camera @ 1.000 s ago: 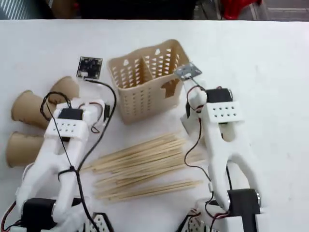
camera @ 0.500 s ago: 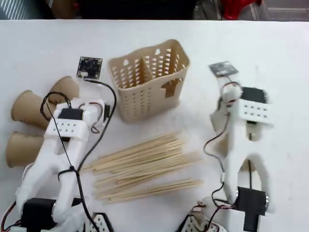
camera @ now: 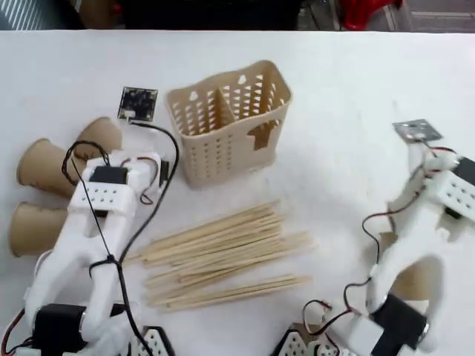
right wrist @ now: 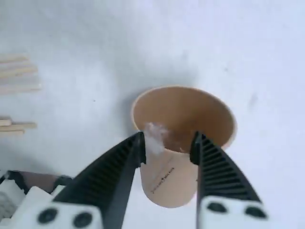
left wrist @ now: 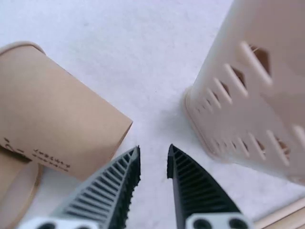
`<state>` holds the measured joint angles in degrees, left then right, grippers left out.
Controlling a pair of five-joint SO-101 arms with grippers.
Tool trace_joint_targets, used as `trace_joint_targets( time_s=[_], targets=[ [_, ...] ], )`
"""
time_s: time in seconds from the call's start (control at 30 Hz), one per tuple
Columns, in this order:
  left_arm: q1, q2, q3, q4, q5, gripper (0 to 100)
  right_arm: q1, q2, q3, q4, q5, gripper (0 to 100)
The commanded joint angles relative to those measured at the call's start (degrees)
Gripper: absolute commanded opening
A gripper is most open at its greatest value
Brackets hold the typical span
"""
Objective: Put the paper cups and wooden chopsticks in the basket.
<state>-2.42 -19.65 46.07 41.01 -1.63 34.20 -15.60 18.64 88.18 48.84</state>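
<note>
Right now the black ribbed right gripper is part open, at a brown paper cup that looks upright, mouth up. One fingertip lines up w/ the rim's edge and the other is over the mouth. Whether they touch, can't tell. In the high view that cup is under the right arm, well apart from the beige slotted plastic basket.

The left gripper is nearly closed, w/ a slim gap and empty. It is low over the white table, btw. a side-lying paper cup and the basket wall, a parked pose by my read.

The pale wooden chopsticks lie in a loose heap btw. the arms, just in front of the basket. My read: loading hasn't begun.
</note>
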Motion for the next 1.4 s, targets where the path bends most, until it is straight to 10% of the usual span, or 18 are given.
trace_joint_targets(
  time_s=[0.0, 0.37, 0.67, 0.83, 1.37],
  targets=[
    [-0.2, -1.9, -0.6, -1.3, -0.6, 11, 3.8, -7.1, -0.5, 3.8, 5.2, 16.2],
    [-0.5, -1.9, -0.6, -1.3, -0.6, 11, 9.1, -19.7, 11.1, 5.8, 15.8, 16.2],
    [-0.6, -1.9, -0.6, -1.3, -0.6, 11, 3.0, -16.4, 10.4, 1.6, -17.7, 16.9],
    [-0.4, -1.9, -0.6, -1.3, -0.6, 11, -5.8, -8.4, 7.0, 1.5, -31.5, 35.1],
    [-0.2, -1.9, -0.5, -1.3, -0.6, 11, -6.5, 11.9, -10.4, 4.5, -51.2, 27.5]
  ],
)
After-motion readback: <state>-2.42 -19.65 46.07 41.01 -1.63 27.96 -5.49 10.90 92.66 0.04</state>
